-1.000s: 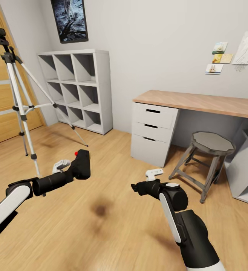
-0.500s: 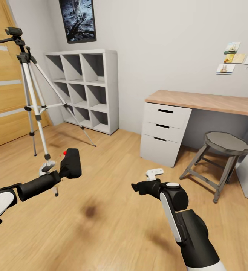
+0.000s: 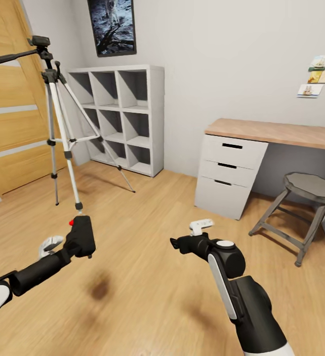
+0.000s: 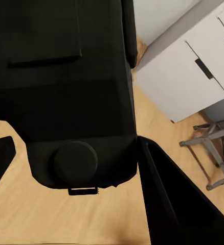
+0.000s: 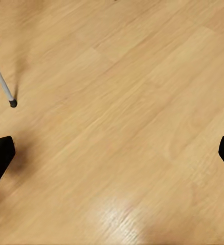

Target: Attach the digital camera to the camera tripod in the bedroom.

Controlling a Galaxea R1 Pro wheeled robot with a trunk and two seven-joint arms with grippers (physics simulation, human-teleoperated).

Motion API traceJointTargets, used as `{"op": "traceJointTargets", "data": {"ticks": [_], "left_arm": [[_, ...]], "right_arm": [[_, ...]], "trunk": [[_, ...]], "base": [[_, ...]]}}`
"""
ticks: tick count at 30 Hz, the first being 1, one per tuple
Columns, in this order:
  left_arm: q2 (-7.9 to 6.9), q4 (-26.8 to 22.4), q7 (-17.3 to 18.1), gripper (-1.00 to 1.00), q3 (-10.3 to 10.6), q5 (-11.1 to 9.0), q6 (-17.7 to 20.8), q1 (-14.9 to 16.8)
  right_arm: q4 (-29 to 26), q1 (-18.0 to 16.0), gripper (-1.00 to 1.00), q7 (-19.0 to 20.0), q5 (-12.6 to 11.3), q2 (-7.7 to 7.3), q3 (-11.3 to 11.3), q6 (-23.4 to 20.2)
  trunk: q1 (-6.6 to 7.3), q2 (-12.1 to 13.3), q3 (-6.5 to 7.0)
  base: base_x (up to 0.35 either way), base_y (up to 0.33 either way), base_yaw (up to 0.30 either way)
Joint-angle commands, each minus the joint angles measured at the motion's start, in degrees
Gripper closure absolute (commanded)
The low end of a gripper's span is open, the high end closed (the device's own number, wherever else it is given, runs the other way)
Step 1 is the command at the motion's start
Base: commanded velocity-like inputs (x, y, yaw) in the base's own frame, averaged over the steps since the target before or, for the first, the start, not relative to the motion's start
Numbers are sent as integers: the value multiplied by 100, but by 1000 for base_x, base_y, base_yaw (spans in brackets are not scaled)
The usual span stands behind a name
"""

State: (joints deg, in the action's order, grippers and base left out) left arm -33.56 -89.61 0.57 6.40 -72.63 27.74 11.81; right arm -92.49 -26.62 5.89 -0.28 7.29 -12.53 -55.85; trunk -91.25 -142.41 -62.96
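Camera tripod: stands upright on the wood floor by the wooden door, legs spread, black head and pan handle at the top, mount bare. Well apart from the robot and off to its left.

Cube shelf: white, against the far wall just beside the tripod; every compartment that can be seen is empty.

Worktop: wood top over a white three-drawer unit, all drawers shut, contents not visible. Nothing rests on the part in view. A grey stool stands beside it.

Digital camera: black body with a red button, carried low over the floor in the left end effector, which is clamped on it; the left wrist view has the camera body pressed between the fingers.

Right end effector: held out over bare floor, fingers spread wide, carrying nothing.

Step in hand, as judged: transport, camera gripped, tripod not yet within reach. The next move calls for closing on the tripod, raising the camera to head height, then lowering its base squarely onto the mount without knocking a leg.
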Motion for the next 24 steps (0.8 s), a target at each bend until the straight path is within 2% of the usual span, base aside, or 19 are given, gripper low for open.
{"op": "traceJointTargets", "data": {"ticks": [1,8,11,14,17,21,24], "left_arm": [[-4,-8,12,100,-17,-7,-99,-119],[-9,54,-102,100,-42,15,-297,-303],[-24,198,-354,100,-50,15,-381,-362],[-35,385,-466,100,-70,9,-518,-384],[-15,511,-521,100,-185,12,-627,-396],[8,611,-558,100,-326,18,-697,-405],[12,628,-563,100,-351,19,-705,-406]], "right_arm": [[-6,-3,-100,18,6,-7,-90,-19],[-6,0,-100,-5,14,-4,-384,-59],[-6,5,-100,-17,15,-2,-454,-58],[-6,5,-100,-20,17,-14,-466,-41],[-6,6,-100,-19,18,-24,-462,-28],[-6,8,-100,-18,19,-38,-433,-11],[-6,8,-100,-18,19,-41,-445,-1]], "trunk": [[1,-2,-5],[1,-2,-5],[1,-2,-5],[1,-2,-5],[1,-2,-5],[1,-2,-6],[1,-2,-12]], "base": [[0,310,0],[0,310,2],[6,310,117],[44,310,225],[68,310,261],[83,311,281],[94,312,291]]}}
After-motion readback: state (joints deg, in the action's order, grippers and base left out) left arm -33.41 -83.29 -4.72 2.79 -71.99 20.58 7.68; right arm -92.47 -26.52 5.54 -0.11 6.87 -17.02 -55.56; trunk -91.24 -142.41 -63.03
